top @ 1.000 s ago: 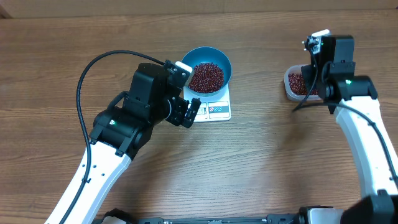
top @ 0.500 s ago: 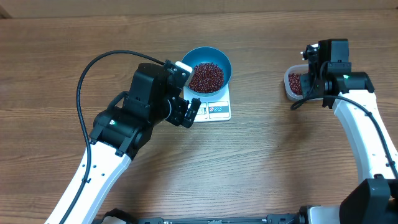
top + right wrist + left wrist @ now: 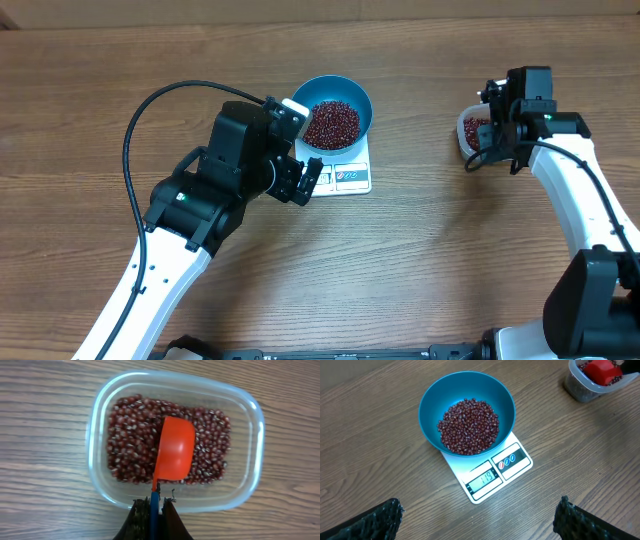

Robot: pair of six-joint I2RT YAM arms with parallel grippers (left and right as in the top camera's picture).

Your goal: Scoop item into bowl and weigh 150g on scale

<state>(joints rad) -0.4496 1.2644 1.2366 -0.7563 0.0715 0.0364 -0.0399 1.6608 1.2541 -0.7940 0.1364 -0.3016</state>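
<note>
Your left fingers (image 3: 377, 522) stand spread as wide as they go at the bottom corners of the left wrist view, holding and touching nothing. The left gripper (image 3: 305, 183) hangs just beside the scale (image 3: 512, 460). Past them, the display (image 3: 485, 478) looks to read 119, so you are short of target. The bowl (image 3: 432, 402) sits on the scale with a heap of beans (image 3: 468, 425) inside. Farthest, at upper right, the tub (image 3: 93, 445) stands well apart. Your right gripper (image 3: 154, 510) is clamped tight on the handle of the scoop (image 3: 175, 450), which lies over the tub's beans, with none showing on it. By my judgement, a scoop or two remains.
</note>
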